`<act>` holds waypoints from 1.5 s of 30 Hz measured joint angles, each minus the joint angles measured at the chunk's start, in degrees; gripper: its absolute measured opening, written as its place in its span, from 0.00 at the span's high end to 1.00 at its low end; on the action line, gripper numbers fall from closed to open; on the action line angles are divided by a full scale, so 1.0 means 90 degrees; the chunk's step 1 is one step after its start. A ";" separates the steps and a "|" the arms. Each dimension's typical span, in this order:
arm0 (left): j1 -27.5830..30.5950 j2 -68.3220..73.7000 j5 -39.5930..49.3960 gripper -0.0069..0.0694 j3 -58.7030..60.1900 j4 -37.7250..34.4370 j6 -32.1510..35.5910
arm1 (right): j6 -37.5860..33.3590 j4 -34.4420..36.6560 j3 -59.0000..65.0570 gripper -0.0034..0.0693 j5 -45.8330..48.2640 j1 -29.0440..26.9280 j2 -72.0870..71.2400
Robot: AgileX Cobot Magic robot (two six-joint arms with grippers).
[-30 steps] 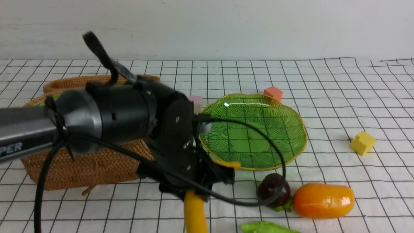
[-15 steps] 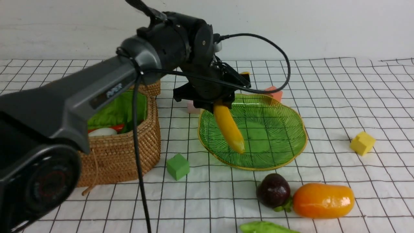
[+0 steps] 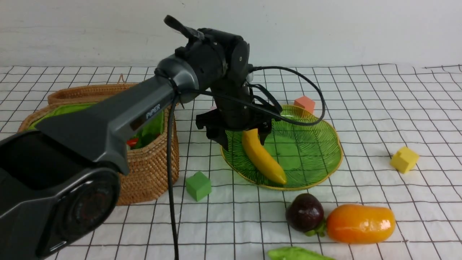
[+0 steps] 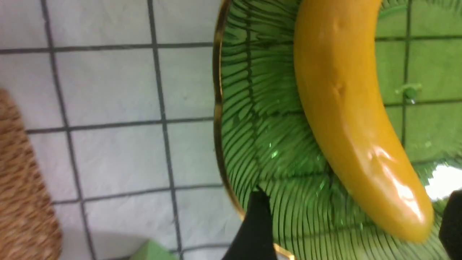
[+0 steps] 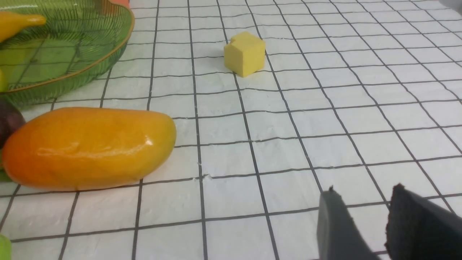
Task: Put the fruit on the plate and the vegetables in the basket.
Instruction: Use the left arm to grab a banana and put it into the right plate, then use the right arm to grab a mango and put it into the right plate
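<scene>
Left pincer (image 3: 243, 140) stood spread over the banana (image 3: 262, 157) on the plate (image 3: 314, 144); the mango (image 3: 361, 223), lying crosswise at lower right, sat nearer the slightly parted, empty right pincer (image 5: 364, 191).

Green foam cube (image 3: 198, 185), yellow cube (image 3: 404, 159), salmon cube (image 3: 305, 104), white gridded cloth (image 3: 379, 108), pale wall (image 3: 325, 32)

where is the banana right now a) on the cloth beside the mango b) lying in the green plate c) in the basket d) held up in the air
b: the banana lies inside the plate, released.
</scene>
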 joint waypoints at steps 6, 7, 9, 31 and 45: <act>0.0441 -0.2230 0.0355 0.22 0.0357 -0.0505 0.0862 | 0.0000 0.0000 0.0000 0.62 0.0000 0.0000 0.0000; 0.0455 -0.2230 0.0355 0.23 0.0391 -0.0513 0.0862 | 0.0000 0.0000 0.0000 0.62 0.0000 0.0000 0.0000; 0.0552 -0.3654 0.0380 0.34 0.0946 -0.0414 0.1119 | 0.0000 0.0000 0.0000 0.62 0.0000 0.0000 0.0000; 0.0557 -1.2855 -0.0725 0.93 0.9805 0.0299 -0.0078 | 0.0000 0.0000 0.0000 0.62 0.0000 0.0000 0.0000; 0.0557 -1.4495 -0.0784 0.93 0.9829 0.0263 -0.0267 | 0.0000 0.0000 0.0000 0.62 0.0000 0.0000 0.0000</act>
